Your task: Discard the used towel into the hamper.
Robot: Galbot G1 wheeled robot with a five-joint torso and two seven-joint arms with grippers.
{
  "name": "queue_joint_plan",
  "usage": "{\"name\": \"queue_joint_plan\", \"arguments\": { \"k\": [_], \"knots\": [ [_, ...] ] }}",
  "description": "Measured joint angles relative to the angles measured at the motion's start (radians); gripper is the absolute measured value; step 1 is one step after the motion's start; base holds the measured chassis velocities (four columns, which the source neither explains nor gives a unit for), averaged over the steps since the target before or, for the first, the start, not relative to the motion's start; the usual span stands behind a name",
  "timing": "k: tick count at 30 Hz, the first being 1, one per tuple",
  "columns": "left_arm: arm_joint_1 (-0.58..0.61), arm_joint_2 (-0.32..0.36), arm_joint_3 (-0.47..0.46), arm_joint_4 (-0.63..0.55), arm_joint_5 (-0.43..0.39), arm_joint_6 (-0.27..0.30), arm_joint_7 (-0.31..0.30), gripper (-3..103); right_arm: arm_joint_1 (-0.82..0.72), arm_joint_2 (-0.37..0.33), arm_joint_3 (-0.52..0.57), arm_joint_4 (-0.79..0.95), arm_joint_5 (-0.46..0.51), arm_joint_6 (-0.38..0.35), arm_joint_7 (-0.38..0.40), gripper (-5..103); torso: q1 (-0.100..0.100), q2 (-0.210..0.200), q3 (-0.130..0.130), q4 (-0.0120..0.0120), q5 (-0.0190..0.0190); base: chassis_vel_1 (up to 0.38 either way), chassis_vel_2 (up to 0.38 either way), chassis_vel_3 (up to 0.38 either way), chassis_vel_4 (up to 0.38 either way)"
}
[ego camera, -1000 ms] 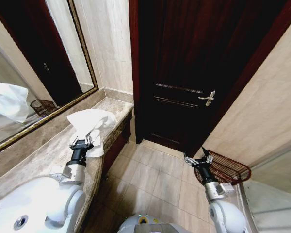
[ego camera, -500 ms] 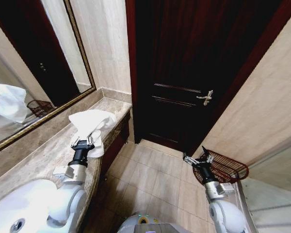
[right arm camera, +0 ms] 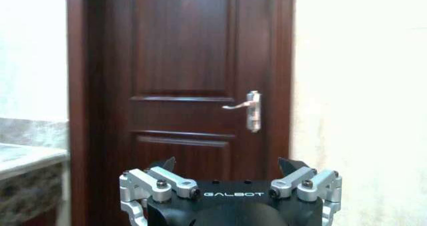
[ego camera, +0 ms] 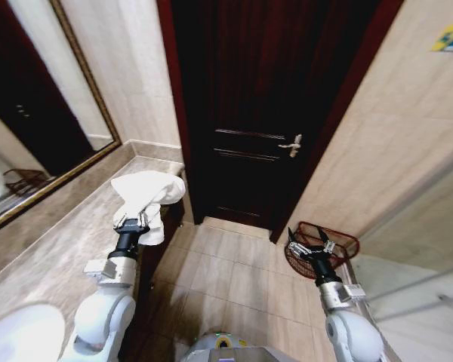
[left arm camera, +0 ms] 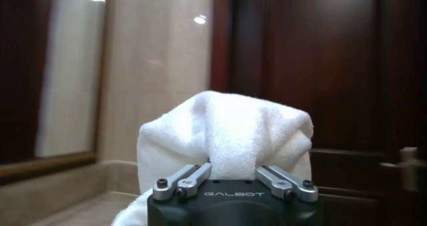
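A white towel (ego camera: 146, 194) hangs bunched over my left gripper (ego camera: 130, 223), which is shut on it above the edge of the marble counter (ego camera: 53, 249). The left wrist view has the towel (left arm camera: 227, 131) draped in folds above the gripper (left arm camera: 233, 178). The hamper (ego camera: 328, 240), a dark reddish-brown open-weave basket, stands on the floor by the right wall beside the door. My right gripper (ego camera: 311, 246) is held up in front of the hamper, open with nothing in it. The right wrist view has that gripper (right arm camera: 230, 173) spread wide, facing the door.
A dark wooden door (ego camera: 264, 105) with a metal handle (ego camera: 292, 145) is straight ahead. A gold-framed mirror (ego camera: 38, 128) lines the left wall over the counter. A white sink (ego camera: 19, 335) sits at the lower left. Tiled floor (ego camera: 226, 271) lies between the counter and the right wall.
The whole view has swung to the right, so the camera has turned. The hamper now sits nearer the middle. Both grippers keep their poses, the towel still in the left one.
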Motion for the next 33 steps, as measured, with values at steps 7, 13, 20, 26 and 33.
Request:
{"name": "queue_joint_plan", "arguments": {
  "k": [7, 13, 20, 26, 33],
  "knots": [
    [-0.045, 0.053, 0.037, 0.083, -0.051, -0.001, 0.166, 9, 0.0, -0.002, 0.001, 0.002, -0.001, 0.0, -0.001, 100, 0.0, 0.0, 0.0, -0.0001, -0.0001, -0.121, -0.111, -0.119, -0.118],
    [-0.103, 0.06, 0.17, 0.152, -0.052, -0.008, 0.246, 9, 0.003, -0.001, 0.001, 0.002, -0.003, -0.002, -0.002, 100, 0.0, 0.0, 0.0, -0.0003, 0.0, -0.127, -0.116, -0.114, -0.124],
    [-0.123, 0.079, 0.321, 0.277, -0.001, -0.086, 0.355, 9, -0.001, -0.009, 0.013, 0.01, -0.002, -0.007, -0.003, 100, 0.0, 0.0, 0.0, -0.0001, 0.0003, -0.132, -0.128, -0.124, -0.129],
    [-0.11, 0.078, 0.374, 0.324, 0.068, -0.104, 0.351, 9, 0.006, -0.01, 0.014, 0.002, 0.0, -0.009, -0.002, 100, 0.0, 0.0, 0.0, 0.0, 0.0003, -0.115, -0.106, -0.125, -0.13],
    [-0.114, 0.076, 0.388, 0.344, 0.075, -0.106, 0.353, 9, 0.021, -0.006, 0.009, 0.0, -0.003, -0.021, 0.0, 100, 0.0, 0.0, 0.0, -0.0002, 0.0, -0.114, -0.125, -0.134, -0.133]
  ]
}}
